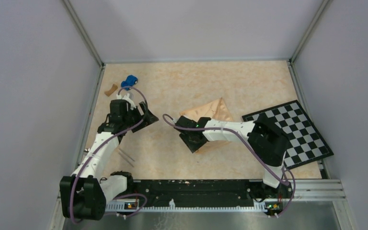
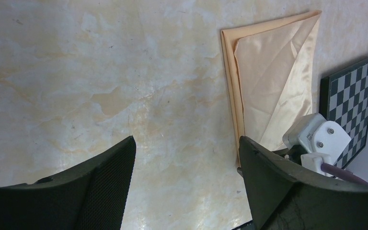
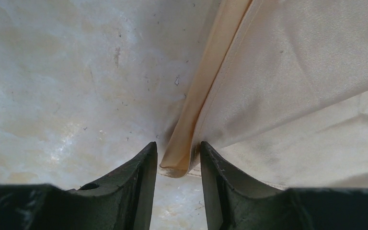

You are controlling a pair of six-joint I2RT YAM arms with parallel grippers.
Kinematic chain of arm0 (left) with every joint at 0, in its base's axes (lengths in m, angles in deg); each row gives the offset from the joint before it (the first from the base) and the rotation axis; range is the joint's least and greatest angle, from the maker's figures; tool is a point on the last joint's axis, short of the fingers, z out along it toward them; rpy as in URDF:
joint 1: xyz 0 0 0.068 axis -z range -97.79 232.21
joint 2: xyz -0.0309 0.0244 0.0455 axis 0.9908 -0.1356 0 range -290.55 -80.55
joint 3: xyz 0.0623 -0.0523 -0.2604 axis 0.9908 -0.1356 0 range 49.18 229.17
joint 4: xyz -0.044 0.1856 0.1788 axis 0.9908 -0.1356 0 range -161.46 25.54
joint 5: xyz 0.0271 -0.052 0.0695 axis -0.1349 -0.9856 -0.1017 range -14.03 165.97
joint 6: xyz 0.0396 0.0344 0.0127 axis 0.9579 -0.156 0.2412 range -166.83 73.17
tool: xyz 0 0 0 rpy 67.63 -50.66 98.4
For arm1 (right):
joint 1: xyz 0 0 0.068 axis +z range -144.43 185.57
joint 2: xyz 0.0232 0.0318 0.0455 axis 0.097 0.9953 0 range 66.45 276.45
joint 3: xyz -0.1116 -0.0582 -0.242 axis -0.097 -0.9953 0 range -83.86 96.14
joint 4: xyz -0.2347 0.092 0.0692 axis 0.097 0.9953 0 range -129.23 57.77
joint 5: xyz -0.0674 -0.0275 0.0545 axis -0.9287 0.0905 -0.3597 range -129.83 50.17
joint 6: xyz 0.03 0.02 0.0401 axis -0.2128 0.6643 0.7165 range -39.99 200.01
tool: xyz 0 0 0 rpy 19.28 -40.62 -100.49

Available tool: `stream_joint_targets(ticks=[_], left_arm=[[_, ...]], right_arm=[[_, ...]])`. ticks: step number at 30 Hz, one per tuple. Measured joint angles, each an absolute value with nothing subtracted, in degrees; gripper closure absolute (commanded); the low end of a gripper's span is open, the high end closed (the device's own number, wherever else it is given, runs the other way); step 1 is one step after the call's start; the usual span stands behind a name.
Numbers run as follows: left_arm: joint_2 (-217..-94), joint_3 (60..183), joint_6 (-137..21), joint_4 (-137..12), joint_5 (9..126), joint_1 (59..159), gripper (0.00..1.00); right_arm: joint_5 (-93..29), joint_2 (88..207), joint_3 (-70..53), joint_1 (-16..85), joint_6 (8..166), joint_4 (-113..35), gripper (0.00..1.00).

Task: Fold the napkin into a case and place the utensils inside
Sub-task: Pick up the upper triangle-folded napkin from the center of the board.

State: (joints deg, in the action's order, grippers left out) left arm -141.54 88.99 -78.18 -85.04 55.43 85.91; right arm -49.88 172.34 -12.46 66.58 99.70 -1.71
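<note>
the napkin lies folded flat, with the checkerboard just to its right. the right gripper sits at the napkin's near left corner. the folded edge runs between its jaws, which stand close on both sides; whether they pinch it i cannot tell. the left gripper hangs spread wide to the napkin's left. the utensils lie farther left and nearer, well apart from the napkin.

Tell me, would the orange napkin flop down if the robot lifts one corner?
Probably floppy: the napkin lies in soft folds with creases, so the rest would likely hang down. It looks shiny and smooth, so it may slip from the right gripper. Thin cloth, so probably very light.
</note>
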Motion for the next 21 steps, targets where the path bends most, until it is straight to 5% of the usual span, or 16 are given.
stream_joint_targets(ticks=[6, 15, 21], left_arm=[[-141.5, 88.8, -78.1, -85.0, 55.2, 85.6, 0.16], [-141.5, 87.2, -77.3, -83.4, 51.7, 85.6, 0.01], [-145.2, 83.3, -78.9, -77.1, 42.3, 85.6, 0.01]], right_arm=[[-50.5, 174.1, -12.4, 66.6, 99.5, -2.0, 0.59], [-52.6, 174.2, -12.8, 66.6, 98.6, -3.1, 1.00], [-53.5, 172.4, -15.3, 66.6, 97.6, -5.8, 1.00]])
